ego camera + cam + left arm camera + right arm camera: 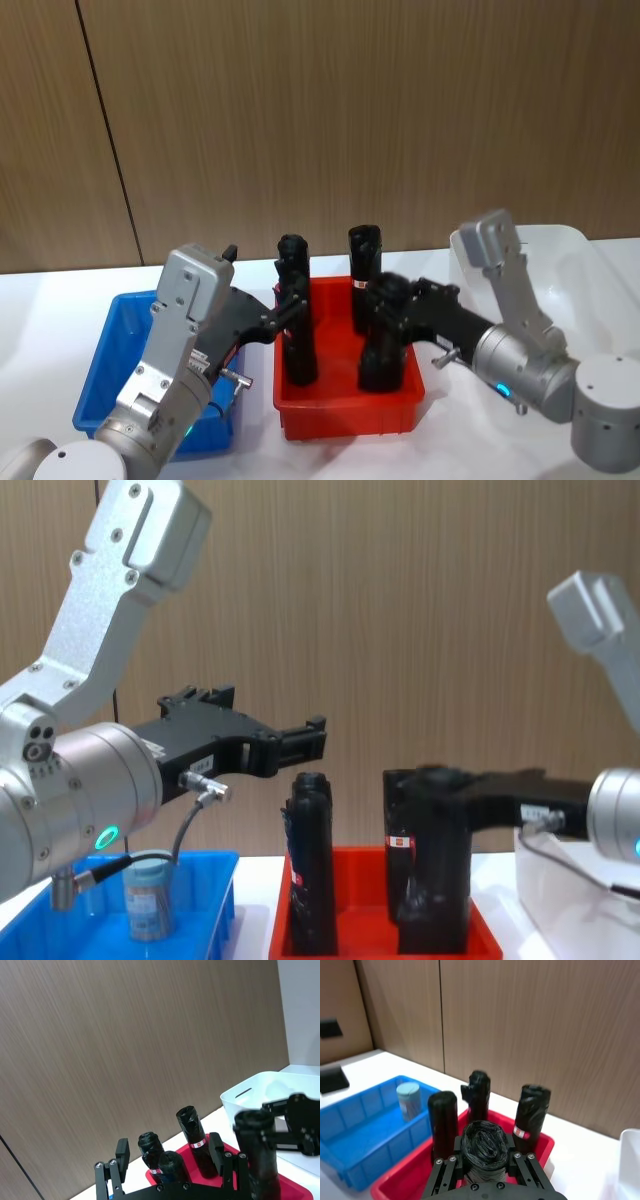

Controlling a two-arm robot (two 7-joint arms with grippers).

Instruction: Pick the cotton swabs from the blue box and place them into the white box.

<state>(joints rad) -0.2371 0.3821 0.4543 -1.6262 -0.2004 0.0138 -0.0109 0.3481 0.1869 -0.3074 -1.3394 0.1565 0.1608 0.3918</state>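
Note:
One cotton swab tub (148,905) with a pale blue lid stands in the blue box (218,885); it also appears from the right wrist as the tub (409,1100) inside the blue box (355,1135). My left gripper (305,738) hangs open and empty over the left part of the red tray, above a black roll (310,870), with its fingers (122,1152) spread wide. My right gripper (485,1159) is closing on another black roll (485,1145) at the tray's right side. The white box (575,255) stands at the far right.
A red tray (345,412) with several upright black rolls sits between the blue box (105,345) and the white box. A brown wood-panelled wall rises behind the white table. The left arm's body hangs over the blue box.

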